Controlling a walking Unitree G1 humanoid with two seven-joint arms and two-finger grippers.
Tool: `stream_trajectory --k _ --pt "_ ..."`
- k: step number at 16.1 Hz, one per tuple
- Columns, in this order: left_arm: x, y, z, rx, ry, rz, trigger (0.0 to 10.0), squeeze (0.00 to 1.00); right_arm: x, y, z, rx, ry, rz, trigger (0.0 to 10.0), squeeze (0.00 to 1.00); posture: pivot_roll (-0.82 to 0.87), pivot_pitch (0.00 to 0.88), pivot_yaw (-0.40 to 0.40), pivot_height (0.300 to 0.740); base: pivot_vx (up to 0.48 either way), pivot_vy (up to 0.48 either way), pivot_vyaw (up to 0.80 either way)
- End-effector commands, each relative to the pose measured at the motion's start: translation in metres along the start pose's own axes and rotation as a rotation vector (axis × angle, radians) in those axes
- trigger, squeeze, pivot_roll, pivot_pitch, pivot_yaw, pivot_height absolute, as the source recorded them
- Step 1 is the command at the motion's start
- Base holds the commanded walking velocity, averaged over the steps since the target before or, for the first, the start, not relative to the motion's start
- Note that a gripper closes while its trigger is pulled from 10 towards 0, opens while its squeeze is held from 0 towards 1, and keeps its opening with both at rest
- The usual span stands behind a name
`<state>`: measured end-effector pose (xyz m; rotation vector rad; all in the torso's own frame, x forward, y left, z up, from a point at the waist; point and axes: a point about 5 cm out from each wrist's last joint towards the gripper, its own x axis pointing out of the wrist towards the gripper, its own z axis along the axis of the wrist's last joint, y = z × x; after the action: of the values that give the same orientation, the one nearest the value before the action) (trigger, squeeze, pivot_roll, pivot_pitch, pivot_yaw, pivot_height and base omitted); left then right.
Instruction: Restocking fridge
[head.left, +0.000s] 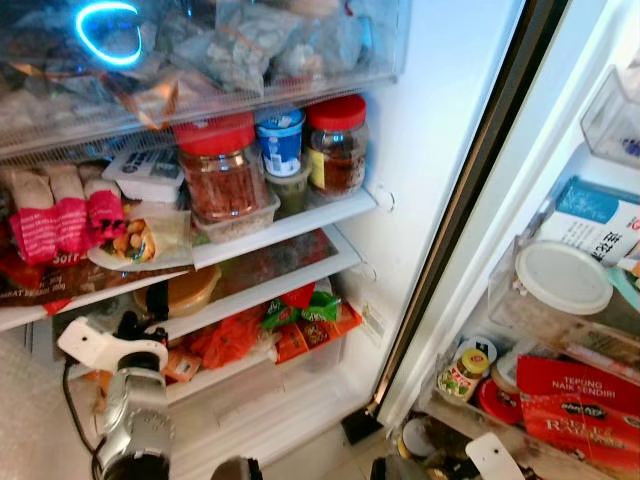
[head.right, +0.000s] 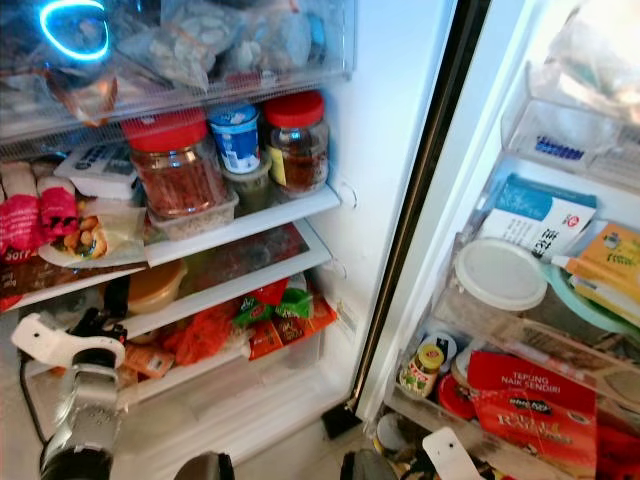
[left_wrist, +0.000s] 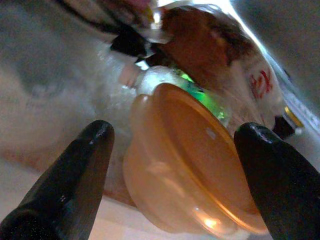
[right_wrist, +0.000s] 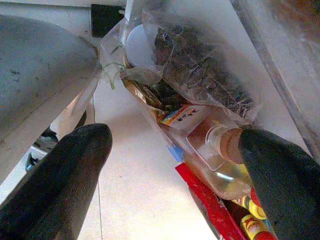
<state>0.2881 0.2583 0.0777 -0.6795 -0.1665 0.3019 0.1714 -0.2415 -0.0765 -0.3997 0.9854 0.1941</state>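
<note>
The fridge stands open in front of me with crowded shelves. My left gripper (head.left: 150, 308) reaches onto the lower shelf (head.left: 270, 285) at the left. It is open, and a tan lidded tub (head.left: 190, 290) lies just ahead of its fingers. In the left wrist view the tub (left_wrist: 190, 170) sits between the two spread fingertips (left_wrist: 95, 145), untouched. My right gripper (right_wrist: 175, 135) hangs low by the door, open and holding nothing. It faces a clear bottle (right_wrist: 215, 155) and a bag of dried goods (right_wrist: 200, 70).
The shelf above holds two red-lidded jars (head.left: 220, 165), a blue tub (head.left: 280, 140) and pink wrapped packs (head.left: 60, 215). Orange and green snack packets (head.left: 300, 320) lie low down. The open door's bins at the right hold a white-lidded tub (head.left: 563, 277) and a red flour packet (head.left: 580, 400).
</note>
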Motion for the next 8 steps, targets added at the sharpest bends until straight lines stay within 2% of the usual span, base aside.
stream_trajectory --k 1,2,4,6,8 --pt "-0.002 -0.007 0.001 0.07 0.027 -0.057 10.0 0.0 0.0 -0.001 0.0 0.0 -0.002 -0.005 10.0 0.0 -0.1 0.032 -0.037 0.636 0.0 0.0 0.0" --pt "-0.007 -0.009 0.001 0.108 0.049 -0.097 10.0 0.0 0.0 -0.001 0.0 -0.003 -0.003 -0.004 10.0 0.0 -0.1 0.032 -0.039 0.636 0.0 0.0 0.0" --pt "-0.011 -0.008 0.0 0.133 0.069 -0.116 10.0 0.0 0.0 -0.001 0.0 -0.004 -0.004 -0.004 10.0 0.0 -0.1 0.031 -0.039 0.636 0.0 0.0 0.0" --pt "-0.021 -0.006 -0.007 0.109 0.123 -0.108 10.0 0.0 0.0 -0.002 0.001 -0.01 -0.003 -0.003 10.0 0.0 -0.09 0.029 -0.039 0.636 0.0 0.0 0.0" --pt "-0.023 -0.009 -0.013 0.072 0.156 -0.12 10.0 0.0 0.0 -0.002 0.001 -0.012 -0.004 -0.003 10.0 0.0 -0.1 0.021 -0.038 0.636 0.0 0.0 0.0"
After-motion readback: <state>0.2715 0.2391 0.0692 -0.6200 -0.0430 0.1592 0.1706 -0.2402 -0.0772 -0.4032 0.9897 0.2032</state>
